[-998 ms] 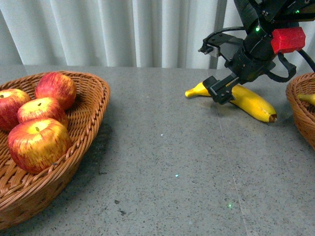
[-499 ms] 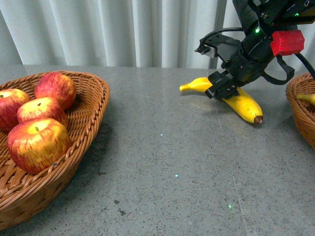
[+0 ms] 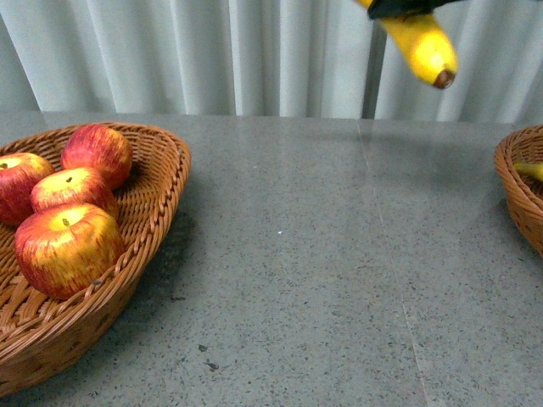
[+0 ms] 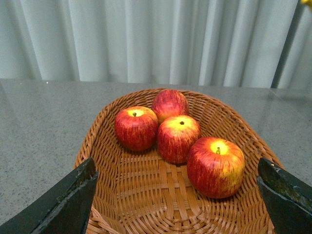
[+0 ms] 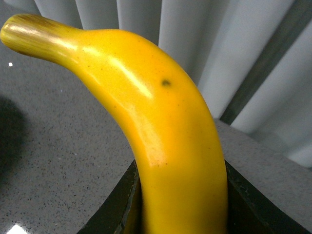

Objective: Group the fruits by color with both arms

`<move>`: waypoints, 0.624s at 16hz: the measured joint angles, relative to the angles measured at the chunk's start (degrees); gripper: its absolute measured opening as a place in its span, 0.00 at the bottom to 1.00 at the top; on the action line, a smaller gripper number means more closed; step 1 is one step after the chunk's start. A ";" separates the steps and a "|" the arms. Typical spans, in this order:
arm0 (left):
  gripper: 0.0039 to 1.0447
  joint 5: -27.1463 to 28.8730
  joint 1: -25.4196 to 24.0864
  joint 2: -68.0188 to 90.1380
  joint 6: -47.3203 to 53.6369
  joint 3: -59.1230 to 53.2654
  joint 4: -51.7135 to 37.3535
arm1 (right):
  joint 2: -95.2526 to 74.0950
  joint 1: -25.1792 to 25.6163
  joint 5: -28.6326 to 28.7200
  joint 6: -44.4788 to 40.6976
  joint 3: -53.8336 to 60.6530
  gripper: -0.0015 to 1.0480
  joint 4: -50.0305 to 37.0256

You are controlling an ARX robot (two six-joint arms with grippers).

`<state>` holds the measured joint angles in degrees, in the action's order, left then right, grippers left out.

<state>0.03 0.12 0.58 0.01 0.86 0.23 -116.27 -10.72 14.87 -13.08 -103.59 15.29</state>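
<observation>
A glossy yellow banana (image 3: 422, 42) with a brown tip hangs high above the table's far right, my right gripper (image 3: 399, 7) shut on it; only a black sliver of that gripper shows at the front view's top edge. In the right wrist view the banana (image 5: 165, 136) fills the frame, clamped between both black fingers (image 5: 117, 209). Several red apples (image 3: 68, 250) with yellow streaks lie in the left wicker basket (image 3: 161, 182). My left gripper (image 4: 178, 200) hovers open over that basket (image 4: 105, 146), its fingers (image 4: 63, 204) wide apart, with the apples (image 4: 215, 166) beyond them.
A second wicker basket (image 3: 517, 191) stands at the table's right edge with a yellow banana end (image 3: 528, 170) showing inside. The grey speckled table (image 3: 322, 254) stretches between the baskets. Pale curtains (image 3: 212, 51) hang behind.
The right gripper has lifted the banana off the table, from the far right surface up to the top edge of the front view. The arm has left the frame.
</observation>
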 joint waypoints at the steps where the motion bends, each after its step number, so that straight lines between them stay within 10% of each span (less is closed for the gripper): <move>1: 0.94 0.00 0.00 0.00 0.00 0.00 0.00 | 4.42 1.95 1.92 0.66 4.44 0.36 -2.60; 10: 0.94 -0.02 0.00 0.00 0.00 0.00 0.00 | 29.38 27.28 15.76 -4.46 47.39 0.36 -15.10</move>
<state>0.01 0.12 0.58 0.01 0.86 0.23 -86.89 16.56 30.63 -17.54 -56.21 0.19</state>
